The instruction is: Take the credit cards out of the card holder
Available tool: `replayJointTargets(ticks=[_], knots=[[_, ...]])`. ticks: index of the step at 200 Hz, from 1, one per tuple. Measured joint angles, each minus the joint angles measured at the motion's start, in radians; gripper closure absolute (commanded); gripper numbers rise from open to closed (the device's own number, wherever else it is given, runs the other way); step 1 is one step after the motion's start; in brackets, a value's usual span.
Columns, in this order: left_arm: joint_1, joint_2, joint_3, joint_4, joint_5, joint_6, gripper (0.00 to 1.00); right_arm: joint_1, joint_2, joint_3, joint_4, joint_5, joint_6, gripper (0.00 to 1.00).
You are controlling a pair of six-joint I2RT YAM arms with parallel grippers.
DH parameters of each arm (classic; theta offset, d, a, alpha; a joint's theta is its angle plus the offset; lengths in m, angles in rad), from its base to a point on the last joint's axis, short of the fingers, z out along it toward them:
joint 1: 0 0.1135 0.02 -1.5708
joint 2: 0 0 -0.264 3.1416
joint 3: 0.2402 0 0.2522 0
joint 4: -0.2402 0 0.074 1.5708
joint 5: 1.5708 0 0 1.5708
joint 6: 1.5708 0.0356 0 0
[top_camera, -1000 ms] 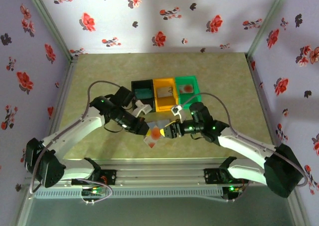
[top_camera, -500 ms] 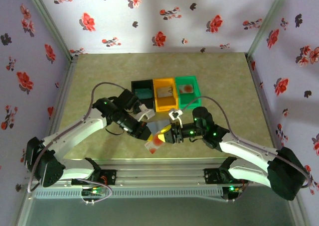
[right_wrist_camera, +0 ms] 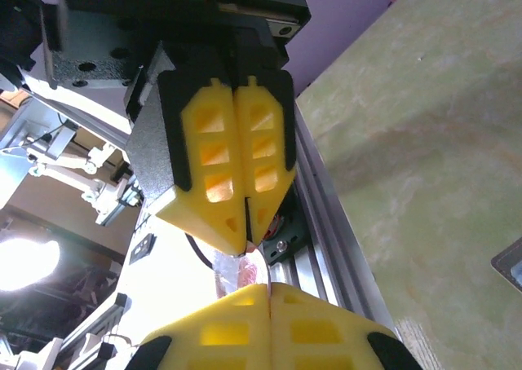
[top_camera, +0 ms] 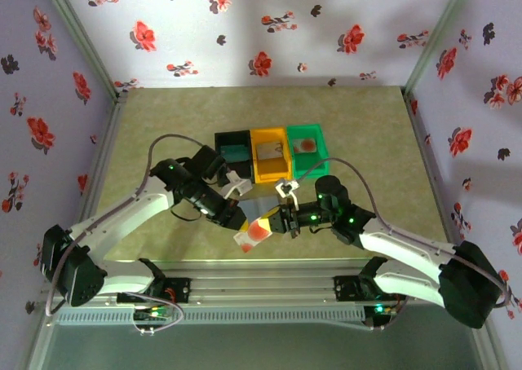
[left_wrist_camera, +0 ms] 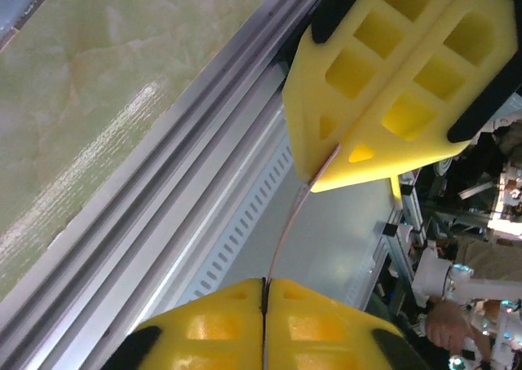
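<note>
While both arms meet just in front of the orange bin, the left gripper pinches one edge of the pale credit card with the red-orange blot. The right gripper is squeezed tight on the card's other edge.

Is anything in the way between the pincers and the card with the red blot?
No, nothing visible is in the way. The left pincer and the right pincer both pinch the card, one from each side.
</note>
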Motion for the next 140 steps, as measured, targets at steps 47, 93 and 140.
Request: replayJointTargets(ticks=[47,93,140], knots=[[0.051,-0.079,0.047,0.026,-0.057,-0.004,0.09,-0.072,-0.071,0.002,-0.073,0.079,-0.007,1.0],[0.115,-0.218,0.046,0.081,-0.179,-0.035,0.0,-0.327,-0.114,0.118,-0.264,0.227,-0.029,1.0],[0.143,-0.357,-0.046,0.173,-0.393,-0.097,0.0,-0.501,0.04,0.375,-0.478,0.423,-0.114,1.0]])
